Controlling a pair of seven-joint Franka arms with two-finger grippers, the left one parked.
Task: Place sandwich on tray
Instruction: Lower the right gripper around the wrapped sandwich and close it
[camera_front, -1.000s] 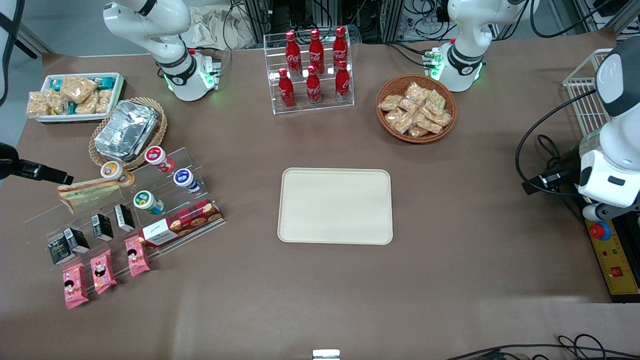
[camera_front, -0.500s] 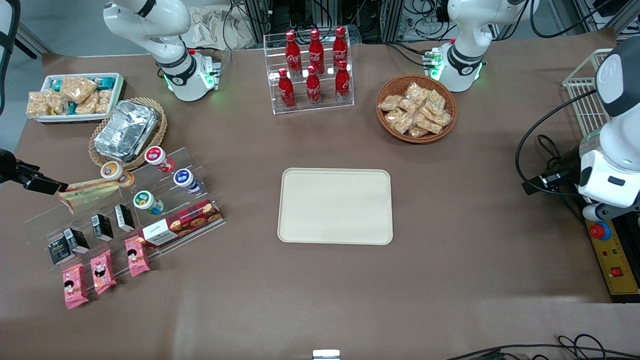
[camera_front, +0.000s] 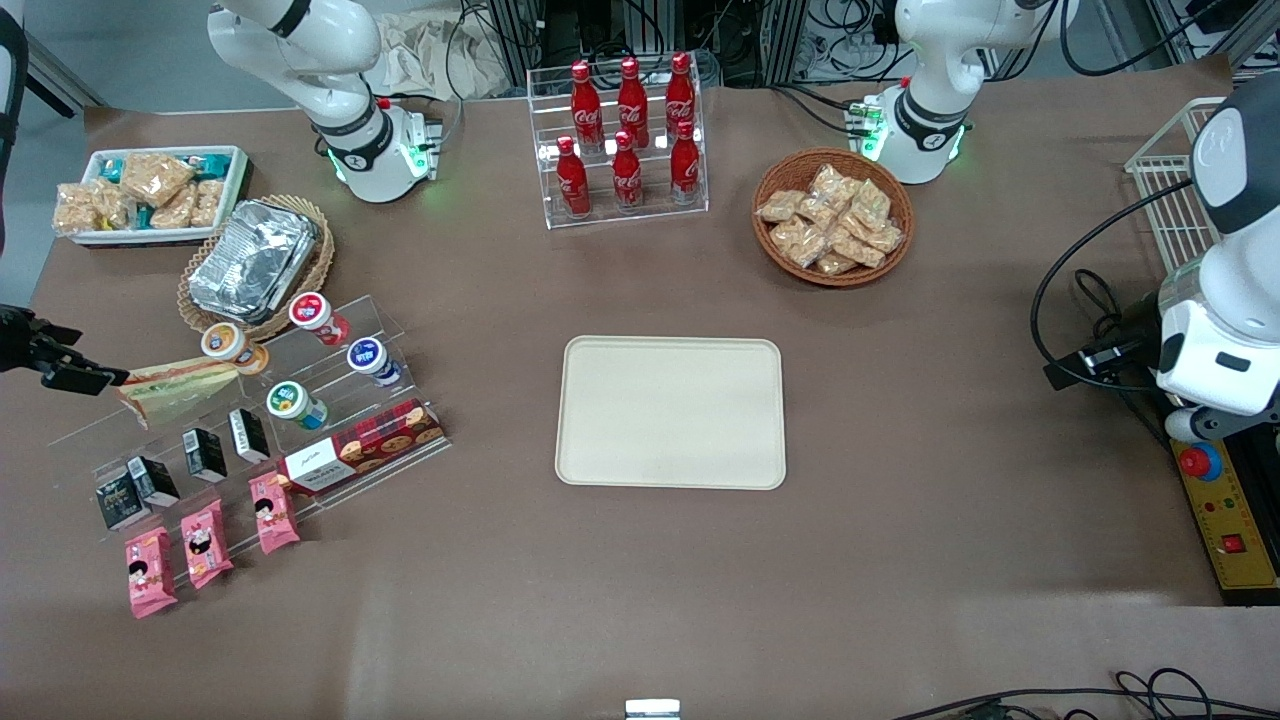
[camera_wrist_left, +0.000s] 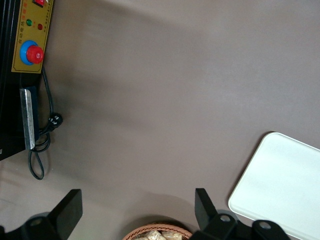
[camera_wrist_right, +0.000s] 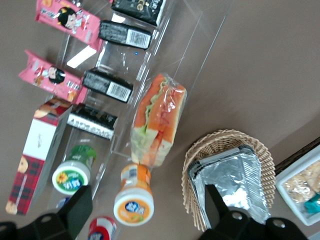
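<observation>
Front view: the gripper (camera_front: 78, 377) sits at the very edge of the frame at the working arm's end of the table, well above the sandwich (camera_front: 175, 388). Its dark tip only looks close to the wedge's pointed end; they are not in contact. The sandwich lies on an upper step of the clear stand (camera_front: 330, 345), just beside the orange-lidded cup (camera_front: 225, 343). The tray (camera_front: 670, 412) lies bare in the middle of the frame, well apart from the stand, with open brown table between them.

Left wrist view: a rounded corner of the tray (camera_wrist_left: 285, 185) shows on bare table.

Right wrist view: the gripper (camera_wrist_right: 146, 194) has its fingers (camera_wrist_right: 75, 207) spread wide, pinching nothing. The sandwich (camera_wrist_right: 157, 120) lies flat on its step with its striped edge toward the camera. One end is beside the orange-lidded cup (camera_wrist_right: 133, 200), with black cartons (camera_wrist_right: 107, 85) one step down and the foil container (camera_wrist_right: 232, 182) nearby.
</observation>
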